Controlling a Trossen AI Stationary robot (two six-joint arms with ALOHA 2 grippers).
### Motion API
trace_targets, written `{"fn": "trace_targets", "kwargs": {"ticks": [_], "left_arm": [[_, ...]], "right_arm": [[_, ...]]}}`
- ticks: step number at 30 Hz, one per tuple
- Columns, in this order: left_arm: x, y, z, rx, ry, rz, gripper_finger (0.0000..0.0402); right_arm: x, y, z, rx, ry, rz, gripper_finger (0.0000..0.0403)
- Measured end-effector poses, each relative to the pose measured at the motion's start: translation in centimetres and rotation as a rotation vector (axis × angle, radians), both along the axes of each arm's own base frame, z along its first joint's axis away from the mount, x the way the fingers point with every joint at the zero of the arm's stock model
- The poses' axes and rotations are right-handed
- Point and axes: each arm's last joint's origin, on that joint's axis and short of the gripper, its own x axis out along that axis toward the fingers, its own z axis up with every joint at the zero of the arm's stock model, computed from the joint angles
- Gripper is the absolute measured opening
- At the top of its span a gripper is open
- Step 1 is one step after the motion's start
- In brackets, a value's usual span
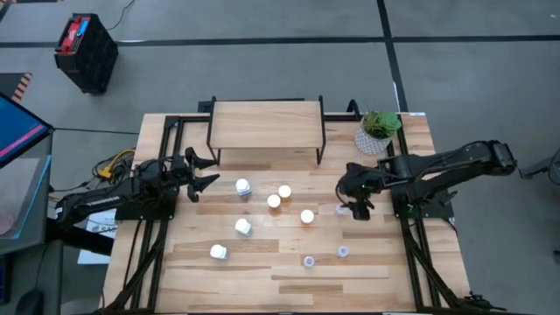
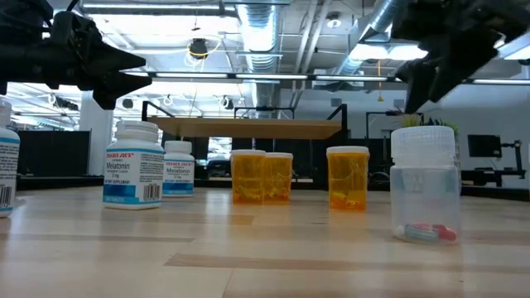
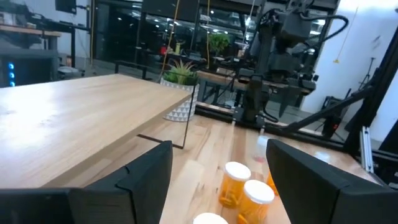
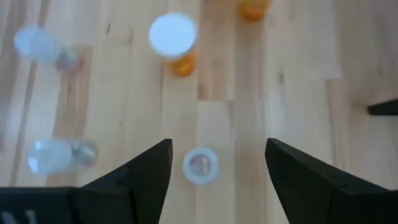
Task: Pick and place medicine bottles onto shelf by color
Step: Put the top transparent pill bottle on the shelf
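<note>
Nine white-capped bottles stand upright on the table. Three white ones with blue labels (image 1: 242,186) (image 1: 242,227) (image 1: 219,252) are left of centre. Three orange ones (image 1: 284,191) (image 1: 274,201) (image 1: 307,216) are at the centre. Of the three clear ones, two (image 1: 309,261) (image 1: 343,251) stand toward the near edge. My right gripper (image 4: 217,149) is open and points down above the third clear bottle (image 4: 200,165), without touching it. My left gripper (image 1: 212,171) is open and empty, level, left of the bottles. The shelf (image 1: 267,122) stands on its black legs at the far edge.
A white plant pot (image 1: 376,136) with a green plant stands to the right of the shelf, near my right arm. Black frame rails run along both table sides. Bare tabletop lies along the near edge (image 1: 262,289).
</note>
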Motion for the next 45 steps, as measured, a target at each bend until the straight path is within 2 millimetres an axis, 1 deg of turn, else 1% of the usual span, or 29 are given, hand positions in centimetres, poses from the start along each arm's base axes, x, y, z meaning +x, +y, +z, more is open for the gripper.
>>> {"fn": "trace_targets", "kwargs": {"ticks": [5, 9, 15, 25, 30, 40, 45], "left_arm": [[0.0, 0.0, -0.3, 0.007, 0.029, 0.001, 0.0248], [0.0, 0.0, -0.3, 0.006, 0.034, 0.001, 0.0248], [0.0, 0.0, -0.4, 0.005, 0.040, 0.003, 0.0248], [0.0, 0.2, -0.5, 0.001, 0.049, 0.055, 0.0248], [0.0, 0.2, -0.6, -0.002, 0.060, 0.059, 0.0248], [0.0, 0.2, -0.6, -0.002, 0.061, 0.061, 0.0248], [0.0, 0.2, -0.7, -0.004, 0.065, 0.070, 0.0248]], "right_arm": [[1.2, 0.9, -2.0, -0.015, 0.109, 0.033, 0.0281], [2.1, 1.1, -3.4, -0.021, 0.170, 0.032, 0.0281], [3.0, 1.2, -5.5, -0.037, 0.277, 0.031, 0.0281], [3.8, 1.3, -8.1, -0.055, 0.395, 0.033, 0.0281], [4.0, 1.4, -8.4, -0.052, 0.397, 0.028, 0.0274], [3.9, 1.1, -7.4, -0.025, 0.348, -0.015, 0.0251], [3.9, 1.1, -7.4, -0.025, 0.346, -0.015, 0.0224]]}}
